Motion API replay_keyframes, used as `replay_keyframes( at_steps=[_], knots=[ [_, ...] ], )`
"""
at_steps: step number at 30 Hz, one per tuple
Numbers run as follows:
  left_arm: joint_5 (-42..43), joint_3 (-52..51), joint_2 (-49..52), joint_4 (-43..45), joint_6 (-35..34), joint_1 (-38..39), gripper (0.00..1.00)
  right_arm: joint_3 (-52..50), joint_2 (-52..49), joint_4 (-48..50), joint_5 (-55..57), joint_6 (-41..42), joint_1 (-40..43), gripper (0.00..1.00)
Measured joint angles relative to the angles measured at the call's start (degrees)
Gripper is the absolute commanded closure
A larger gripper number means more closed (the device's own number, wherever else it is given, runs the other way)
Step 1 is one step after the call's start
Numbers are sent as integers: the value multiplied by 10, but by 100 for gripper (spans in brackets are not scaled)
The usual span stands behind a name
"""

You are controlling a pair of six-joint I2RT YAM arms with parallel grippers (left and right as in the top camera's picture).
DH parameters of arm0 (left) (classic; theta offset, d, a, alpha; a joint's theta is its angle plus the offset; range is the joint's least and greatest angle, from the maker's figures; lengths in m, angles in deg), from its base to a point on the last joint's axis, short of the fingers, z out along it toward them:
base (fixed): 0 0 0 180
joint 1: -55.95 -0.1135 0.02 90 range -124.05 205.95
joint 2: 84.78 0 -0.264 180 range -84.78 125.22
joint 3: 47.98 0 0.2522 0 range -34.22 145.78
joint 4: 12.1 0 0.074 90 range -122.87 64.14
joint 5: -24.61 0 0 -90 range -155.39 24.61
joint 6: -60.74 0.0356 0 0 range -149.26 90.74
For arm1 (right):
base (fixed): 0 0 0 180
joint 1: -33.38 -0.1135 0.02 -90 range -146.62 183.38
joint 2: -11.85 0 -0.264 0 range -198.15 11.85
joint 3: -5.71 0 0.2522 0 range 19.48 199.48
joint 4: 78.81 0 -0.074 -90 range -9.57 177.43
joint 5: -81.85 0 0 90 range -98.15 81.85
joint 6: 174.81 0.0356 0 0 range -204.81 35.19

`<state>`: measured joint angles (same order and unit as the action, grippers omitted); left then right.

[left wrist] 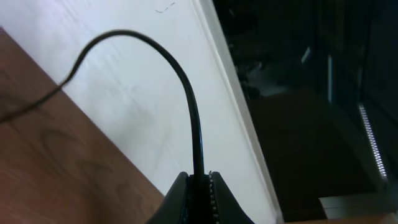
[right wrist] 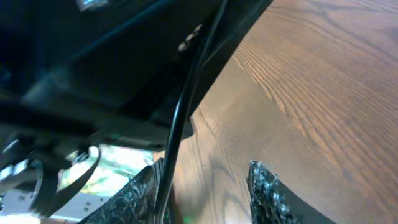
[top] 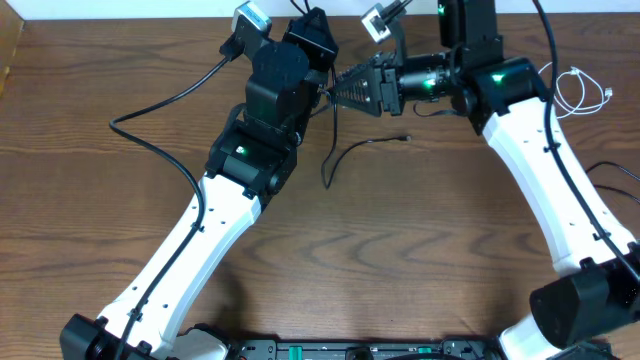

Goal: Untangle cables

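From above, the left arm (top: 250, 165) rises from 7 o'clock and the right arm (top: 545, 160) from 5 o'clock, and they meet near 12 o'clock. The right gripper (top: 338, 90) points toward 9 o'clock, straight at the left arm's dark wrist housing, which hides the left fingers. A thin black cable (top: 326, 165) drops from that meeting point toward the table's centre. It then hooks back toward 2 o'clock, and its small plug lies on the wood. A white cable (top: 578, 92) sits coiled well apart at 2 o'clock, by the right arm's elbow. A thicker black wire (top: 150, 140) from the left arm loops across the table at 9 o'clock.

In the left wrist view, the left gripper (left wrist: 199, 177) at 6 o'clock is clamped tight on the black cable, which rises and arcs over toward 10 o'clock. The brown table (left wrist: 56, 168) fills the 8 o'clock corner.

In the right wrist view, the right gripper's fingers (right wrist: 140, 196) stand apart with bare wood between them. The black cable runs from 12 o'clock down just beside the left finger and is not pinched. The left arm's dark bulk blocks the upper left.
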<state>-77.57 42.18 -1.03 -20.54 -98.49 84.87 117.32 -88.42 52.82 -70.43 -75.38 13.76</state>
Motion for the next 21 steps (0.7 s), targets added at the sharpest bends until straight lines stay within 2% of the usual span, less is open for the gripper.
replay_keyframes(
  at_steps=[1,2,4,7,12,13,18,21],
  knots=[
    [0,0,0,-4,0,0,93,0,-4,3,2,4,-1,58],
    [0,0,0,-8,0,0,93,0,-7,9,5,7,-3,64],
    [0,0,0,-15,0,0,92,0,-10,18,7,12,-5,82],
    [0,0,0,-20,0,0,92,0,-10,21,18,17,-10,99],
    [0,0,0,-24,0,0,92,0,-10,17,56,29,-9,99],
    [0,0,0,-28,0,-1,86,0,-10,10,68,30,-6,99],
    [0,0,0,-86,8,0,36,0,-10,-18,139,36,28,99],
    [1,0,0,-135,50,0,29,0,-10,-12,165,57,68,99]
  ],
)
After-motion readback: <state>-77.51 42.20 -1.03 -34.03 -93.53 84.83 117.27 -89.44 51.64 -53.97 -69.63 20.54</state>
